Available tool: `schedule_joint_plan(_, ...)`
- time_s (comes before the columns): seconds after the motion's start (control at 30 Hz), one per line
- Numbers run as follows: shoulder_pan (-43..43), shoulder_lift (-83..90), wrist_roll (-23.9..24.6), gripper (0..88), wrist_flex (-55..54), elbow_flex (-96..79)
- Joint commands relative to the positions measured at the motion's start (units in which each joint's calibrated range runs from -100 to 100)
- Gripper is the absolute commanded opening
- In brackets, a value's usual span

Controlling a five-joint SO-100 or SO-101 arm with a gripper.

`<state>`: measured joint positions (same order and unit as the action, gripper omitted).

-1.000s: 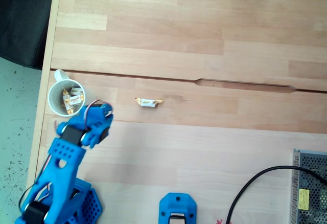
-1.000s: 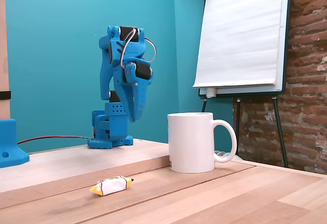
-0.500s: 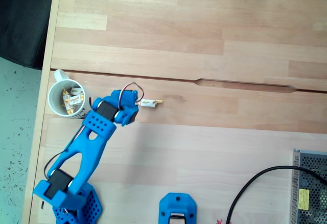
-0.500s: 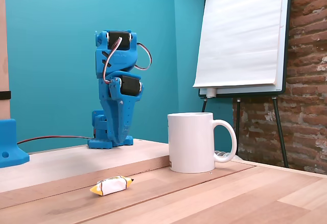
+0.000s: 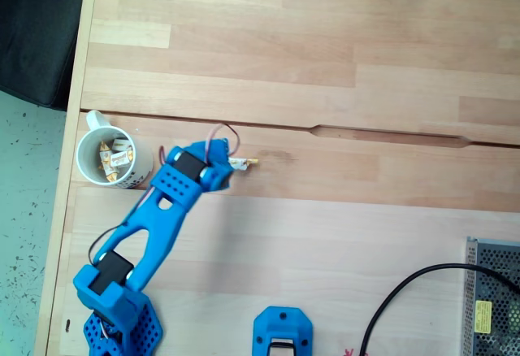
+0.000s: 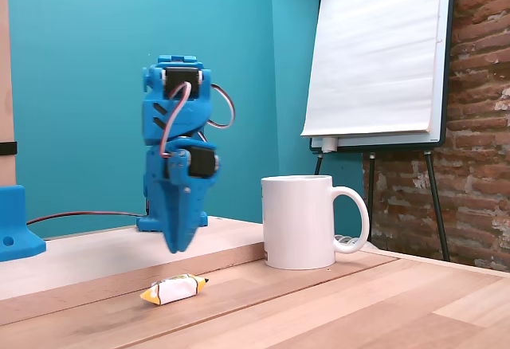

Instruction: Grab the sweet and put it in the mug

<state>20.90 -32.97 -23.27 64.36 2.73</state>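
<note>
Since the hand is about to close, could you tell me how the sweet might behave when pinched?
The sweet looks tiny and probably light, so a finger could nudge it along the table. Its twisted ends look floppy; the white middle seems firmer. It lies flat, so rolling seems unlikely.

An office or maker workspace is showing here: behind the wooden table (image 6: 335, 309) a flipchart (image 6: 381, 54) is standing, between teal and brick walls.
</note>
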Motion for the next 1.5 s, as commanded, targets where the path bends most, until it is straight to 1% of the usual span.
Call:
schedule_joint_plan(0.0, 2.0, 0.7, 0.0, 5.9, -0.7, 3.3)
schedule_joint_plan(0.1, 2.6, 0.4, 0.1, 8.6, -0.7, 3.4)
schedule_joint_plan(0.27, 2.8, 0.3, 0.0, 17.8, -0.7, 3.4)
schedule_joint_plan(0.47, 2.6, -0.2, -0.4, 23.7, -0.7, 4.4)
schedule_joint_plan(0.87, 2.7, -6.8, -0.6, 24.0, -0.7, 14.0)
schedule_joint_plan(0.97, 2.7, -7.2, -1.9, 24.0, -0.2, 14.0)
schedule_joint_plan(1.23, 2.9, -7.1, -3.0, 24.0, 0.5, 13.9)
schedule_joint_plan(1.47, 3.0, -4.5, -2.5, 24.0, 1.0, 12.9)
